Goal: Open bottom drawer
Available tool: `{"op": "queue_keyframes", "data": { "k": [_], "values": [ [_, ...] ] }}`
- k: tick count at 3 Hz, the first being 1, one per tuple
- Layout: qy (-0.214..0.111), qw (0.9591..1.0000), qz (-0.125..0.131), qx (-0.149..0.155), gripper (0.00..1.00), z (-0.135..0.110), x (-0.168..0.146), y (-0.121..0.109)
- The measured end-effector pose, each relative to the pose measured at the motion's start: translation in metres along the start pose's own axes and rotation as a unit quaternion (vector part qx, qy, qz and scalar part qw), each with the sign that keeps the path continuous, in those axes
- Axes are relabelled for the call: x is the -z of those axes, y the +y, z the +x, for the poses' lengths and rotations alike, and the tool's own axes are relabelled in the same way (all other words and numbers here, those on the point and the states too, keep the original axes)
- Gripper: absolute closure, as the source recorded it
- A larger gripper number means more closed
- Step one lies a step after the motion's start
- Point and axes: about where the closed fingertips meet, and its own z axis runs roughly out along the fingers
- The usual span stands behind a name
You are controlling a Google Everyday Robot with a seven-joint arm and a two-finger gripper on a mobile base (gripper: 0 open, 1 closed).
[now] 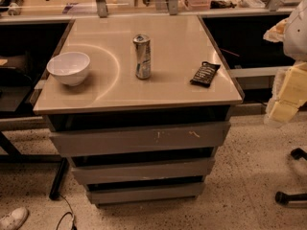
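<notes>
The grey cabinet [139,99] has three handleless drawers below a beige top. The bottom drawer [146,193] is the lowest, with a plain flat grey front, and looks closed or nearly closed. Above it are the middle drawer front [144,170] and the wide top front with pale scratch marks [139,139]. My gripper [287,97], pale yellow-white, hangs at the right edge of the view. It is well above the cabinet top, well right of the cabinet and high above the bottom drawer, touching nothing.
On the cabinet top stand a white bowl [70,67], a silver can [142,56] and a black packet [205,74]. Black chair casters [292,195] are on the speckled floor at right. A black table leg [58,178], a cable and a white shoe [13,218] are at lower left.
</notes>
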Motion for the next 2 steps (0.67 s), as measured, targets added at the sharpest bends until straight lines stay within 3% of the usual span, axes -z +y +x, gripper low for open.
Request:
{"op": "queue_keyframes", "data": {
  "k": [1, 2],
  "values": [
    [0.001, 1.0000, 0.008, 0.001, 0.00, -0.001, 0.001, 0.001],
    [-0.023, 0.9997, 0.009, 0.000, 0.00, -0.004, -0.014, 0.024]
  ]
}}
